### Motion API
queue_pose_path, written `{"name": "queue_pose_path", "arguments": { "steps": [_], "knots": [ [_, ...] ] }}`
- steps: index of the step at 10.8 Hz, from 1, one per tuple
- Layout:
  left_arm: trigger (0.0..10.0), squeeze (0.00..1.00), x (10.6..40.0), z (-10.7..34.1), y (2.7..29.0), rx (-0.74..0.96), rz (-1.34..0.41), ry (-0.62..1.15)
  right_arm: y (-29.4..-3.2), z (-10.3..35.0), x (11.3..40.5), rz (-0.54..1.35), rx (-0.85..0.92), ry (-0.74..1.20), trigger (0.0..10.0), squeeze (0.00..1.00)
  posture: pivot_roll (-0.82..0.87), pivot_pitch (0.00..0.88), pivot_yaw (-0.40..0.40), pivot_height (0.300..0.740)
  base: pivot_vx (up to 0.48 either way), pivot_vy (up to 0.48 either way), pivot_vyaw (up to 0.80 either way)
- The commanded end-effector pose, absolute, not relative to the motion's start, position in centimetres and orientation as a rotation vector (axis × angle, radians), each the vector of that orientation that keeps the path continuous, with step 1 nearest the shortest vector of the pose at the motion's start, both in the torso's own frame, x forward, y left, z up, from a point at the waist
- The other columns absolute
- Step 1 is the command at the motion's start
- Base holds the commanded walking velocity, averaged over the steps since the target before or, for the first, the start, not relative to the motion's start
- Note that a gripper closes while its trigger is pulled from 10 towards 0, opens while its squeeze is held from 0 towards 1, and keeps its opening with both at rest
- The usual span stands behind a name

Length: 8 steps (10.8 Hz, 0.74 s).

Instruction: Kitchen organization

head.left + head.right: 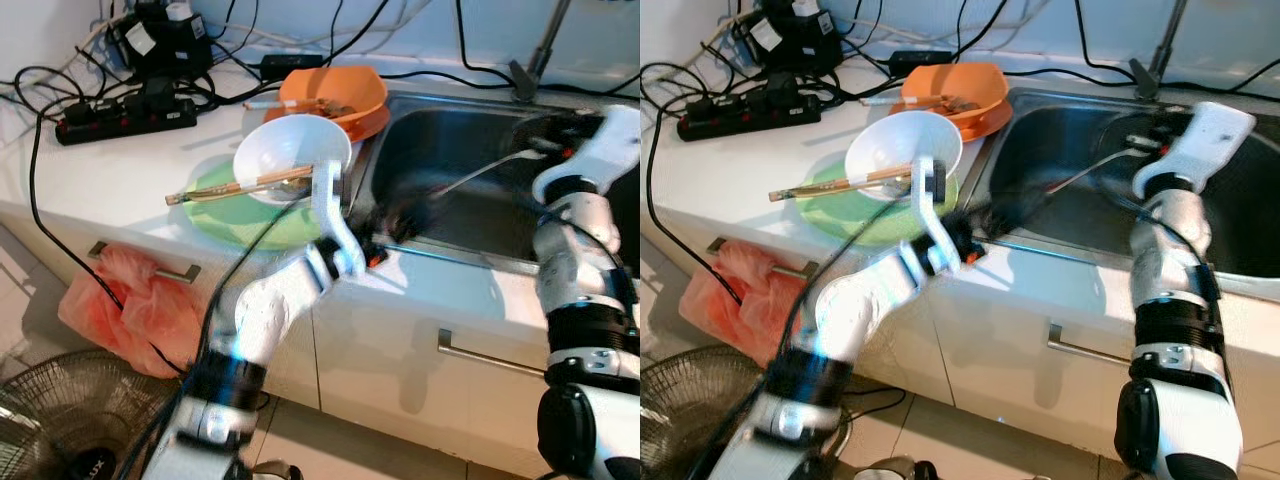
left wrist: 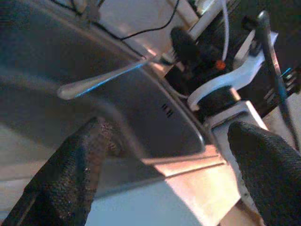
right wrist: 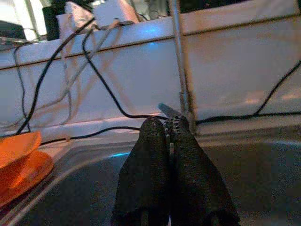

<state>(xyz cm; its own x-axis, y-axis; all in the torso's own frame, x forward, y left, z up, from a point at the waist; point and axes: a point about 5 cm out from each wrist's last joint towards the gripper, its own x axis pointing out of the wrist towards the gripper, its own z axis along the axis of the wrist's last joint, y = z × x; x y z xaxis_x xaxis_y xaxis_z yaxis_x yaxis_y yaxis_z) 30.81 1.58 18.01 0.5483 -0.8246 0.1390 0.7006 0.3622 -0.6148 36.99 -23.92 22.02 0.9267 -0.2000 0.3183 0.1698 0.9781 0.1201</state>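
A silver spoon (image 1: 485, 168) hangs over the steel sink (image 1: 470, 225), and my right gripper (image 1: 548, 138) is shut on its head end. In the right wrist view the fingers (image 3: 150, 155) press together around a thin metal tip. My left gripper (image 1: 400, 215), blurred, is at the sink's left rim and open, with nothing between its fingers (image 2: 70, 165); the left wrist view looks toward the spoon (image 2: 94, 82). On the counter, a white bowl (image 1: 290, 150) with chopsticks (image 1: 235, 188) across it rests on a green plate (image 1: 235, 220). An orange bowl (image 1: 335, 92) sits on an orange plate behind it.
A black power strip (image 1: 125, 118) and tangled cables lie at the counter's back left. A faucet (image 1: 535, 60) rises behind the sink. A red plastic bag (image 1: 120, 300) hangs from a drawer handle, and a fan (image 1: 50, 425) stands on the floor at lower left.
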Motion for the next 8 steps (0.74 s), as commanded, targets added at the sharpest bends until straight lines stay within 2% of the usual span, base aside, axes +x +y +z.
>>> {"name": "queue_pose_path", "arguments": {
  "steps": [1,4,5,6,7,8],
  "knots": [
    [10.0,1.0,30.8,18.5,1.9,-0.649,-0.987,0.177,-23.5,21.7,37.0,-0.183,0.061,-0.337,0.0,0.0,0.12,0.039,0.102,0.74,0.0,0.0,0.0],
    [10.0,1.0,31.0,18.3,2.9,-0.545,-0.961,0.132,-23.2,21.3,37.3,-0.185,-0.113,-0.331,0.0,0.0,0.13,0.029,0.102,0.74,0.0,0.0,0.0],
    [10.0,1.0,30.8,18.3,2.9,-0.476,-0.972,0.116,-23.6,21.0,37.3,-0.19,-0.197,-0.305,0.5,0.0,0.13,0.027,0.1,0.74,0.0,0.0,0.0],
    [10.0,1.0,30.5,18.1,2.8,-0.426,-0.982,0.107,-24.0,20.3,37.2,-0.201,-0.256,-0.271,6.5,0.0,0.13,0.028,0.1,0.74,0.0,0.0,0.0],
    [10.0,1.0,30.3,17.9,2.6,-0.41,-0.988,0.107,-24.3,19.6,37.1,-0.212,-0.291,-0.237,9.8,0.0,0.13,0.028,0.1,0.74,0.0,0.0,0.0],
    [10.0,1.0,30.3,17.8,2.5,-0.397,-0.99,0.103,-24.4,18.2,37.0,-0.199,-0.331,-0.157,10.0,0.0,0.13,0.028,0.101,0.74,0.0,0.0,0.0]
  ]
}}
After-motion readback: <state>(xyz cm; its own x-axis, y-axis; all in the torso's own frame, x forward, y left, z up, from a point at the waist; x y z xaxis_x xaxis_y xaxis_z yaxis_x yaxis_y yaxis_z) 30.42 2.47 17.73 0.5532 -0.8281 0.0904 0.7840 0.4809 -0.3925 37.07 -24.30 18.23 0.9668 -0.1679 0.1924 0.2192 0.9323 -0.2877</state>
